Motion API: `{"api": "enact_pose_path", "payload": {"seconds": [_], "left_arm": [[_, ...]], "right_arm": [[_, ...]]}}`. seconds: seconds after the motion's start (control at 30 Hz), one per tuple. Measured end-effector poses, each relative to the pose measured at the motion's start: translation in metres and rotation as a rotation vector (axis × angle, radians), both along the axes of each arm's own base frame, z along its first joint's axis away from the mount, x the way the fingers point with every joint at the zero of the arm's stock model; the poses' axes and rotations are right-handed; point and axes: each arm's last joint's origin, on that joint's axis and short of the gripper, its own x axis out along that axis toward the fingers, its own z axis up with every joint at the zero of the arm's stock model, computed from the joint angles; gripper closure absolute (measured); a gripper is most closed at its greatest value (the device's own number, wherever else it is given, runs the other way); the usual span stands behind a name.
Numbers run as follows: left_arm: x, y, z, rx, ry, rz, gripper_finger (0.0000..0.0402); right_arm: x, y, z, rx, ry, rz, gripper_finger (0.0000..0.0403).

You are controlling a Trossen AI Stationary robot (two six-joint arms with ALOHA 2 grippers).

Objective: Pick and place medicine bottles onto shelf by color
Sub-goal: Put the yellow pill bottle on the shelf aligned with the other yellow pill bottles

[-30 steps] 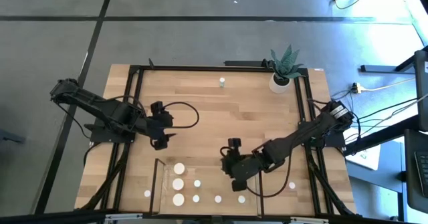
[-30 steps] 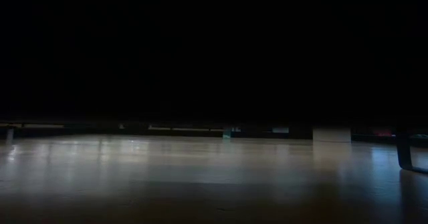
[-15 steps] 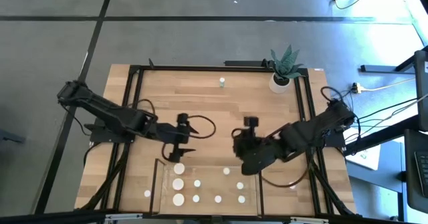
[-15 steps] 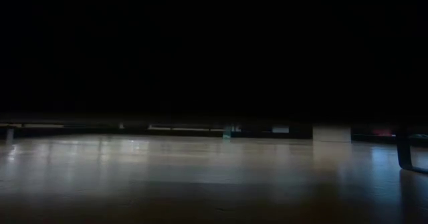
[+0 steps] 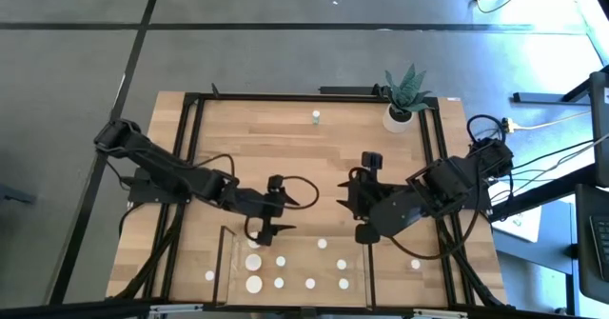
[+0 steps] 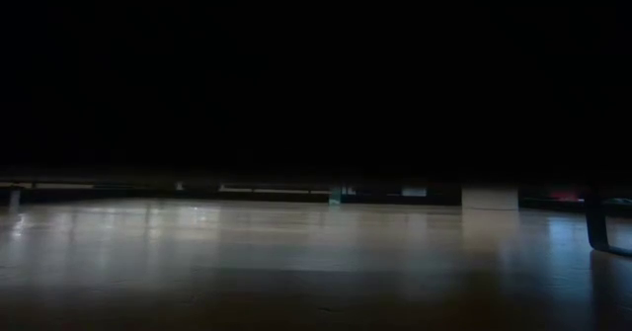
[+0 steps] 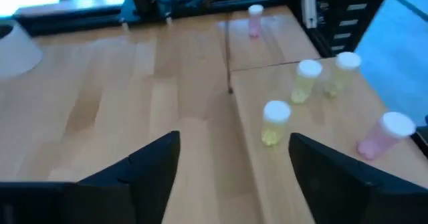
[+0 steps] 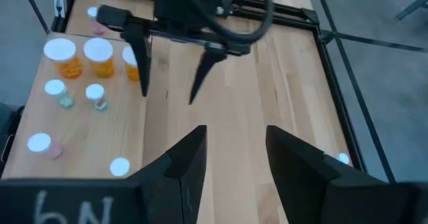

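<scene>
The shelf [image 5: 295,271], a light-wood board with dark end bars, lies at the table's near edge. Several white-capped bottles stand on it: wide orange ones [image 8: 99,55] at its left end, and yellow [image 7: 274,120] and pink [image 7: 384,134] ones farther right. Single bottles stand on the table at the far edge [image 5: 316,117], left of the shelf [image 5: 209,275] and right of it [image 5: 415,264]. My left gripper [image 5: 285,214] is open and empty over the shelf's far-left corner. My right gripper [image 5: 344,197] is open and empty just beyond the shelf's far edge, facing the left gripper.
A white pot with a spiky green plant [image 5: 403,105] stands at the table's far right corner. A black frame [image 5: 195,148] runs along the table's edges. Bare wood lies between the shelf and the far edge.
My left gripper has gone toward the table's right and near edges, to the shelf's far-left corner. My right gripper has drawn back from over the shelf toward the far and right edges. Two bottle caps now show where it stood.
</scene>
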Motion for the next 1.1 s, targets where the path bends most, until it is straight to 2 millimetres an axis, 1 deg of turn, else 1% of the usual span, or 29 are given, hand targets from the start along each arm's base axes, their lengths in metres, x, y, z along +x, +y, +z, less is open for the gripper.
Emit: {"api": "enact_pose_path", "payload": {"seconds": [0.1, 0.2, 0.27, 0.37, 0.47, 0.53, 0.57, 0.63, 0.77, 0.97, 1.1], "left_arm": [[0.005, -0.008, 0.004, 0.041, -0.051, 0.009, 0.0170], [0.011, -0.014, 0.019, 0.080, -0.064, 0.036, 0.0222], [0.016, -0.016, 0.029, 0.113, -0.033, 0.025, 0.0258], [0.026, -0.017, 0.036, 0.157, 0.054, 0.010, 0.0311], [0.038, -0.019, 0.037, 0.167, 0.131, -0.016, 0.0359], [0.048, -0.023, 0.030, 0.159, 0.171, -0.054, 0.0388], [0.052, -0.026, 0.026, 0.155, 0.188, -0.073, 0.0394], [0.058, -0.031, 0.018, 0.154, 0.210, -0.094, 0.0395], [0.060, -0.039, 0.006, 0.157, 0.242, -0.112, 0.0399], [0.069, -0.040, -0.015, 0.114, 0.310, -0.093, 0.0401], [0.075, -0.039, -0.028, 0.093, 0.353, -0.088, 0.0401]], "right_arm": [[-0.001, 0.001, 0.000, 0.002, 0.000, 0.004, 0.0247], [-0.001, 0.001, 0.000, 0.005, 0.001, 0.005, 0.0247], [0.000, 0.001, 0.000, 0.004, 0.000, 0.005, 0.0247], [0.000, 0.001, 0.000, 0.004, 0.001, 0.006, 0.0247], [0.000, 0.001, 0.000, 0.001, 0.002, 0.007, 0.0247], [-0.001, 0.001, 0.000, -0.012, 0.009, 0.018, 0.0247], [-0.003, 0.000, 0.001, -0.019, 0.015, 0.024, 0.0247], [-0.007, -0.003, 0.005, -0.012, 0.000, 0.027, 0.0247], [-0.020, -0.010, 0.018, 0.016, -0.039, 0.031, 0.0247], [-0.039, -0.021, 0.034, 0.054, -0.084, 0.047, 0.0247], [-0.044, -0.024, 0.038, 0.046, -0.092, 0.059, 0.0247]]}}
